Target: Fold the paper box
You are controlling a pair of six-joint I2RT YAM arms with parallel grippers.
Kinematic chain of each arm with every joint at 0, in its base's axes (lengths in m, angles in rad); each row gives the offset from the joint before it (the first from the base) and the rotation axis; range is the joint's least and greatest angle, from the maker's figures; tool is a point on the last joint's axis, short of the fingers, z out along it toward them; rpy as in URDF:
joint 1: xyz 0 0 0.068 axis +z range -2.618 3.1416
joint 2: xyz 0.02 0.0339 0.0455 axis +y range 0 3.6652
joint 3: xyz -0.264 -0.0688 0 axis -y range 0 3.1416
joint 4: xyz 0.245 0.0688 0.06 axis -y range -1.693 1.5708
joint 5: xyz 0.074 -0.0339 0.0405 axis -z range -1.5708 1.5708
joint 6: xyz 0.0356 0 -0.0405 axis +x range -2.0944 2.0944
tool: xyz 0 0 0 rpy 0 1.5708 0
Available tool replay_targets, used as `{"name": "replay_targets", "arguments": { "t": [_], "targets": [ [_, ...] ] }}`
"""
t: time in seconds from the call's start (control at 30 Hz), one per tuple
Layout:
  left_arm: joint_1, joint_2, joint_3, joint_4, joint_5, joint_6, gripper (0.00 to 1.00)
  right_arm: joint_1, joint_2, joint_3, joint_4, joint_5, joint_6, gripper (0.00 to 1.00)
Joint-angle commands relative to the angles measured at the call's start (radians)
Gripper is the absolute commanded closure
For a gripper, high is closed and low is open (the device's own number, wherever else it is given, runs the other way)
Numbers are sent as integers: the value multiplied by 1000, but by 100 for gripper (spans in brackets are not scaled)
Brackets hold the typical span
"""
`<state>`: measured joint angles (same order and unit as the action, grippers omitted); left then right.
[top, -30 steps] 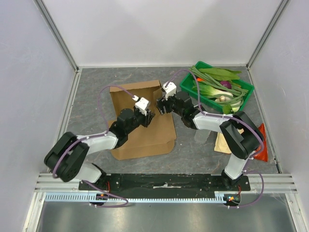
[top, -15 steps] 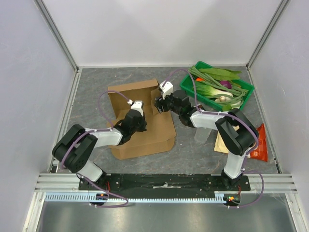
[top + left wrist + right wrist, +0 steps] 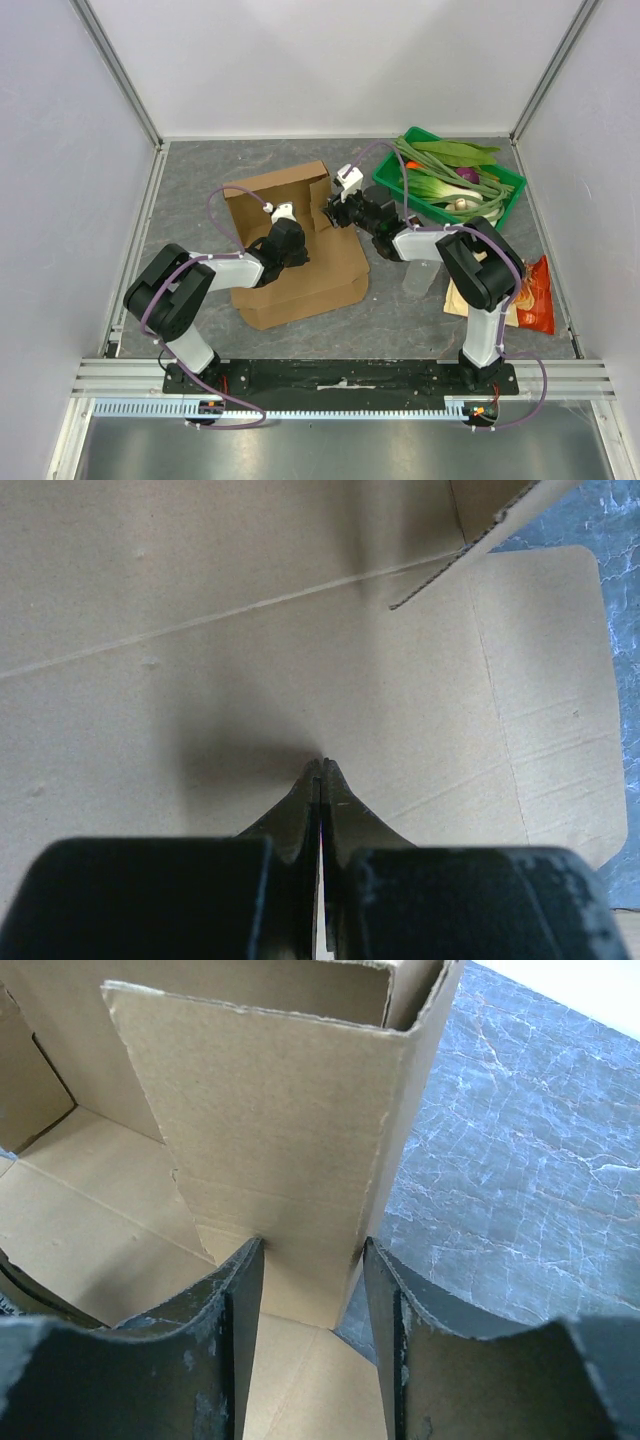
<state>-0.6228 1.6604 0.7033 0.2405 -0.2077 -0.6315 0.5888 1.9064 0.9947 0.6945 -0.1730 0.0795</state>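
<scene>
Lying centre-left on the grey marbled table (image 3: 190,190): the plain brown corrugated cardboard paper box (image 3: 325,275), part folded, with its far wall raised and its near panels flat.

Hidden or unclear, left to right:
- The left arm covers the middle of the flat panels in the top view.
- The left wrist view cuts off the box on three sides, showing only creased board and one rounded tab at right.
- The fingertips of the left gripper are hidden from above.
- The right arm covers the near left corner of the green plastic tray (image 3: 508,195) of leafy vegetables, far right.
- The same arm hides part of the tan-and-orange crinkly snack bag (image 3: 530,300), near right.

Fingers:
- Left gripper (image 3: 320,768): fingers pressed fully together with nothing between them. The joined tips touch the flat cardboard panel.
- Right gripper (image 3: 313,1247): fingers about half apart, at the box's right far corner. An upright cardboard flap (image 3: 280,1120) stands between the tips. Whether the pads touch it cannot be told.
</scene>
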Motion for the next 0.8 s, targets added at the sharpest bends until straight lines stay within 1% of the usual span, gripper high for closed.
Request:
{"name": "replay_targets", "arguments": {
  "t": [0.0,0.1,0.17,0.27,0.3,0.33,0.4,0.43,0.57,0.67,0.7,0.77],
  "targets": [
    [1,42,-22,-56,4,-42,98,-3,34,28,140,-16,9,51],
    [1,44,-25,-49,5,-31,98,-4,54,54,142,-23,8,55],
    [1,44,-33,-43,1,-25,98,-3,65,82,135,-26,11,64],
    [1,42,-47,-24,1,-23,98,-4,79,104,132,-11,11,64],
    [1,44,-50,-20,1,-22,98,-4,82,108,131,6,11,61],
    [1,44,-53,-18,2,-22,98,-4,83,116,125,18,11,55],
    [1,45,-57,-14,4,-20,98,-9,85,124,109,30,-4,51],
    [1,47,-62,-9,4,-20,98,-9,83,131,100,41,-13,47],
    [1,45,-76,3,7,-22,98,-23,86,156,34,99,-24,46],
    [1,47,-79,5,5,-19,98,-29,82,157,5,106,-49,46],
    [1,47,-79,5,5,-17,98,-29,82,160,-1,106,-56,45],
    [1,47,-79,6,5,-17,98,-29,82,162,-24,105,-72,39]
  ]
}}
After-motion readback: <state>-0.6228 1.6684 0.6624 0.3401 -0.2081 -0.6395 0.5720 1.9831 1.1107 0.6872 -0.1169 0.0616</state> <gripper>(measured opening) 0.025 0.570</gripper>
